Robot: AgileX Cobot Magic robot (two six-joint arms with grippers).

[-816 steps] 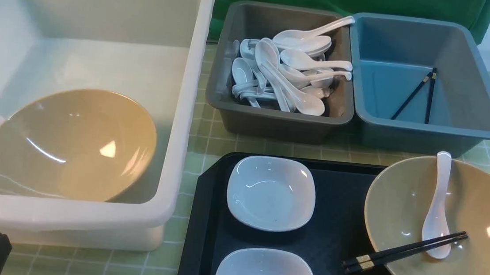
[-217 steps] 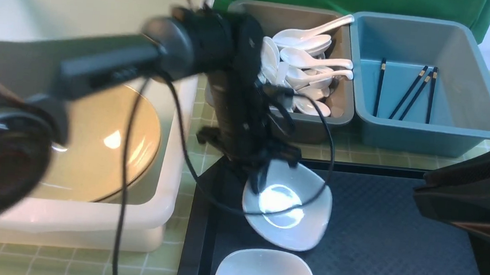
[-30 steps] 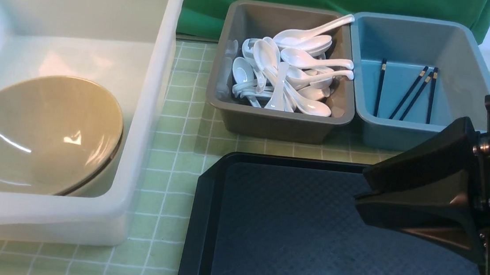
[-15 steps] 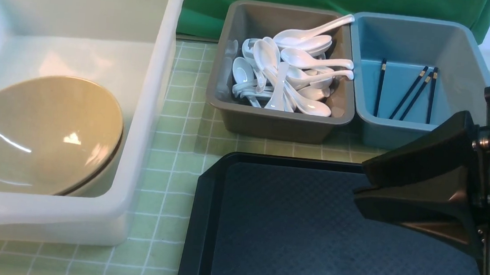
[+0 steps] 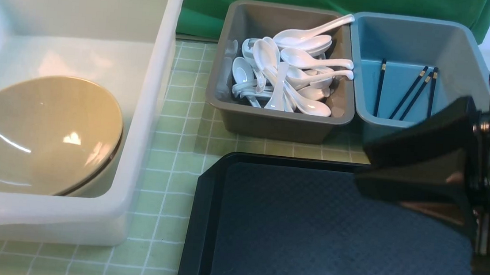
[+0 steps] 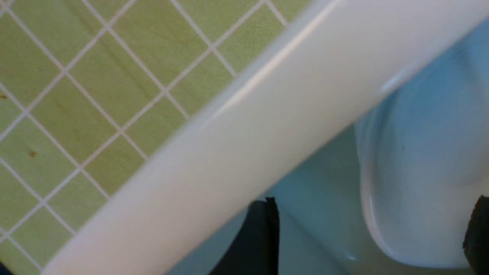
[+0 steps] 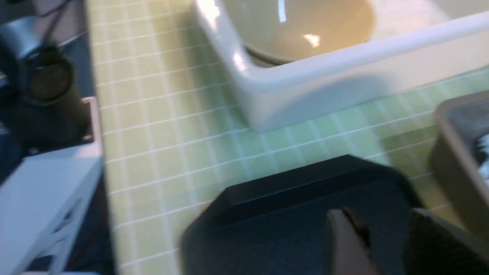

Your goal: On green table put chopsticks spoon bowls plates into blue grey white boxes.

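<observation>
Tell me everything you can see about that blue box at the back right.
The blue box is a deep, rectangular bin of matte teal plastic, as it looks, with a rolled rim and rounded corners. It stands upright on the green checked cloth, its side right against the grey box of white spoons. Four dark chopsticks with pale bands near their upper ends lean inside. The right arm's tool hides its near right corner.

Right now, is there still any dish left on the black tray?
No, the black tray shows only its bare textured surface in the front view, with the right pincer over its far right part.
</observation>
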